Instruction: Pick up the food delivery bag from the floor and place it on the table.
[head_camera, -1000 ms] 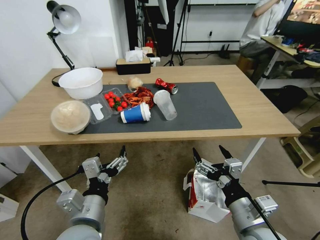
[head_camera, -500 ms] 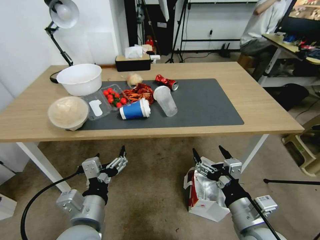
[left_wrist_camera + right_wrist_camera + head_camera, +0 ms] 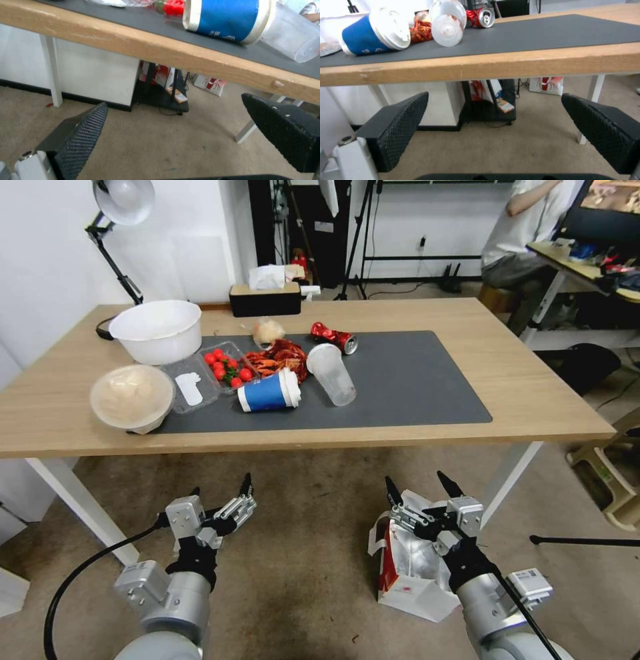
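The food delivery bag [image 3: 412,561] stands open on the floor [image 3: 300,553] at the front right, white with a red side and silver foil inside. My right gripper [image 3: 417,483] hangs open just above the bag's mouth, touching nothing. The same open right gripper [image 3: 495,120] faces the table's front edge [image 3: 520,62]. Over bare floor to the left, my left gripper [image 3: 221,487] is open and holds nothing. The table [image 3: 533,400] of light wood carries a dark grey mat [image 3: 413,380] and lies just beyond both grippers.
The mat's left half holds a blue cup [image 3: 269,392], a clear cup [image 3: 331,375], a red can [image 3: 332,337], a tomato tray [image 3: 227,369] and part of a bowl. A white table leg [image 3: 507,480] stands right of the bag. A black tripod leg [image 3: 587,542] lies on the floor.
The table and room have shifted slightly in the picture, so the camera has moved. Both arms and the bag keep their places, and both grippers stay open.
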